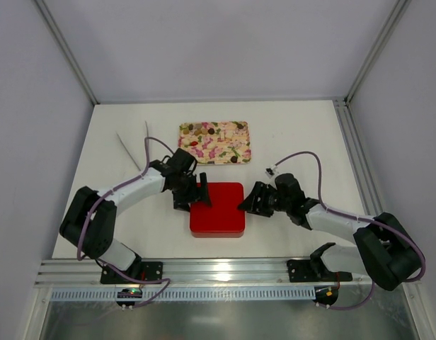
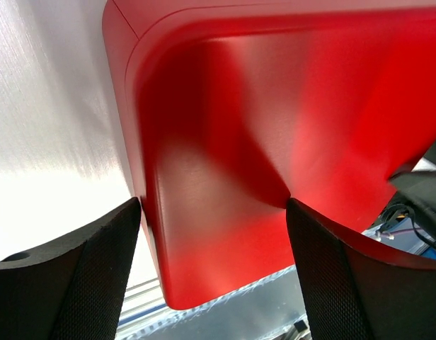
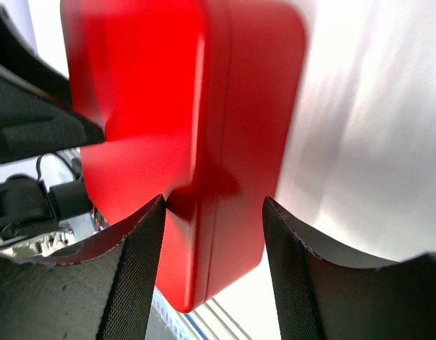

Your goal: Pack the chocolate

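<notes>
The chocolate shows only from above, as a scatter of small dark-brown and lighter-brown pieces, too small for their shapes to be made out. They lie on a cream tray with a pink and green flower print at the middle back of the desk, clear of the right arm but close to the left. In front of the tray sits a square red box with rounded corners, its flat lid on. The left gripper is at the box's left edge and the right gripper at its right edge. In each wrist view the black fingers are spread with an edge of the box between them, one tip meeting its own shadow on the lid. Whether they are pinching the box or are loose about it I cannot tell. The desk is plain white and matte. Pale grey walls with slim metal posts enclose it, and a metal rail runs along the near edge.
</notes>
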You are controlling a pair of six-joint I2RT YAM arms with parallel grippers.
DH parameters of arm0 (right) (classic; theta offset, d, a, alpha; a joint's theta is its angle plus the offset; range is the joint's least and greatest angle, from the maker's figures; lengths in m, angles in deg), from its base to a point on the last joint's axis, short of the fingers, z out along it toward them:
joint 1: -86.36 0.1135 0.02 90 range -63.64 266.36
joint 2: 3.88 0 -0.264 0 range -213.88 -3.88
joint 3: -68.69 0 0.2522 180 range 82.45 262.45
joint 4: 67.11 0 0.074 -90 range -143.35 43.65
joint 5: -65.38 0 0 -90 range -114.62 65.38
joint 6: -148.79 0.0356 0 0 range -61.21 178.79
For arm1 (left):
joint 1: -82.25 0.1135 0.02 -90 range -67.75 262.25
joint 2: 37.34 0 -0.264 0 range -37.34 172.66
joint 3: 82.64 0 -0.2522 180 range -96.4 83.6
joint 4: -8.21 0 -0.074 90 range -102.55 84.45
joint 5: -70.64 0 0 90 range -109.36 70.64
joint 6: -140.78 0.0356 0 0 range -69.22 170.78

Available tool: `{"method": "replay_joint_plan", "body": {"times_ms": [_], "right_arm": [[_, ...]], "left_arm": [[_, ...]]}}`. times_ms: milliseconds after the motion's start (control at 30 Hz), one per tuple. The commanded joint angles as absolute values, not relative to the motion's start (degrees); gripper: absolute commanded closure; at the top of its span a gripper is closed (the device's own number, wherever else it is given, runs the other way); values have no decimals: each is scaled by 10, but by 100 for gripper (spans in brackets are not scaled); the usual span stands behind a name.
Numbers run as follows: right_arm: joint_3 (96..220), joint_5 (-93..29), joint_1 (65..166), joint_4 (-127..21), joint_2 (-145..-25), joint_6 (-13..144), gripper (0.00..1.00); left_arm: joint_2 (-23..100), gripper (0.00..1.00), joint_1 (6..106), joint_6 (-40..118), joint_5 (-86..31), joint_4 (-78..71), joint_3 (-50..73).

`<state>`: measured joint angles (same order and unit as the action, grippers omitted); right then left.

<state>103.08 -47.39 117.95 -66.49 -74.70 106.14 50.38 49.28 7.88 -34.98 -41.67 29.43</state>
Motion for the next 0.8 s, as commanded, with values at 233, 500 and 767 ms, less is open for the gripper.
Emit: {"method": "replay_joint_plan", "body": {"times_ms": [233,500,767], "right_arm": [[1137,-471,1138,-549,-754,993,36],[1188,-475,1126,-562,-819,990,37],[1202,-477,1126,-578,-866,987,37]], "left_arm": [[524,11,498,140,-265,-497,241],[555,10,536,159,-260,-502,180],[592,14,551,164,-251,-498,168]]}}
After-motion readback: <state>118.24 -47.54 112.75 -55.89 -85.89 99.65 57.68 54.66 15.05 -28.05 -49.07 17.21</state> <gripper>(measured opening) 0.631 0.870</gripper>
